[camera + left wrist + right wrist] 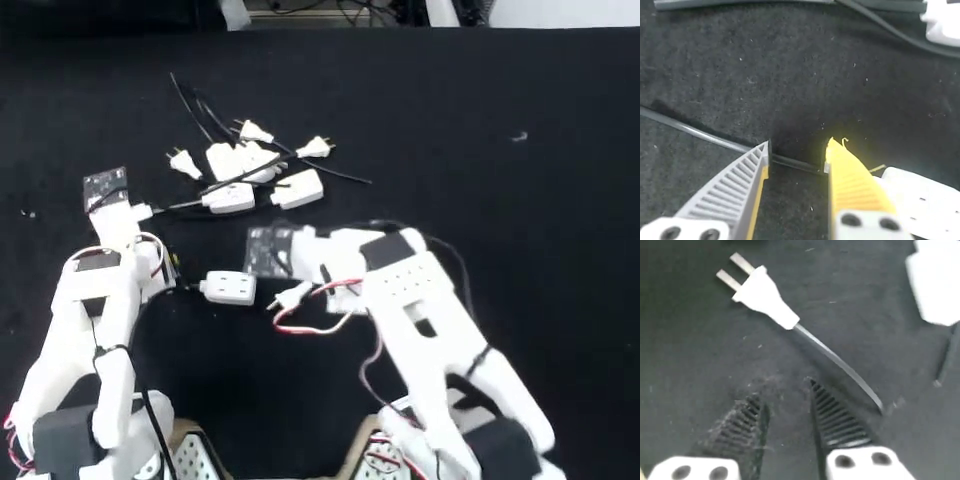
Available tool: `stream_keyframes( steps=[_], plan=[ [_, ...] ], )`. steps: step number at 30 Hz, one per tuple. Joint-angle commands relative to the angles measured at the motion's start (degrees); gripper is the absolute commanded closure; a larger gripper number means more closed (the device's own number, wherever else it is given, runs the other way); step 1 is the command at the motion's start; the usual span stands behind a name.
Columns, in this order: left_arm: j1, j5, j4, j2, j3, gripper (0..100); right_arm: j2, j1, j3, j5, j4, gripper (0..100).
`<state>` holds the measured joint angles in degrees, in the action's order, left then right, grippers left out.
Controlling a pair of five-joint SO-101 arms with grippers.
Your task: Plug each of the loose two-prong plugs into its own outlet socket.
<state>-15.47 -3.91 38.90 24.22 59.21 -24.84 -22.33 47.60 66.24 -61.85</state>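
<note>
The left gripper [797, 150], with one ribbed grey finger and one yellow, stands open. A thin black cable [690, 129] crosses the gap between its tips on the tabletop's [790, 75] fuzzy black cloth. A white, blocky outlet socket [925, 200] lies just beside the yellow finger. The right gripper [785, 392], with black toothed fingers, is also spread and empty. Its tips are near a glossy cord [840, 365] that leads to a white two-prong plug [762, 292] with flat metal blades. In the high view, a rectangular socket block [228, 288] and a loose plug [292, 296] lie toward the near edge, between the arms. More sockets and plugs [255, 165] tangle with dark cords toward the far left.
</note>
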Motion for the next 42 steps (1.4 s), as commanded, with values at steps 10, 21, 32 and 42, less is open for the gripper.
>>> stream_keyframes(
  steps=[10,21,32,42],
  plan=[
    [-0.6,-1.0,-0.8,1.4,-0.4,81,22.6,-5.3,-12.0,4.7,5.4,71.4],
    [-0.6,-1.0,-0.9,1.4,-0.4,81,18.7,1.1,-14.3,-2.4,4.2,98.5],
    [-0.6,-0.9,-0.9,1.4,-0.4,81,-12.1,8.2,3.5,-22.5,-4.9,98.8],
    [-0.6,-0.5,-0.9,1.3,-0.1,81,-12.5,4.4,17.6,-18.1,1.1,94.1]
  ],
)
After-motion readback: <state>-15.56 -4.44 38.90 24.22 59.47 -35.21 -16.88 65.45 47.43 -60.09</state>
